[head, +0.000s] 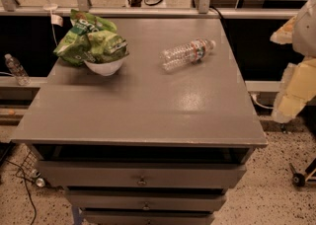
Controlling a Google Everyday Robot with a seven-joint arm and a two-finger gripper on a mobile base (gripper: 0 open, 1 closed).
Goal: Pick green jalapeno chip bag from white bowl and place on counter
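The white bowl (104, 67) stands at the back left of the grey counter (148, 105). The green jalapeno chip bag (98, 46) lies crumpled across the top of the bowl and hangs over its left rim. My gripper (290, 95) is at the right edge of the view, beyond the counter's right side, far from the bowl and holding nothing that I can see.
A brighter green part of the chip bag with white letters (89, 22) lies just behind the bowl. A clear plastic water bottle (187, 53) lies on its side at the back right of the counter. Drawers (142, 177) are below the front edge. A rail runs behind the counter.
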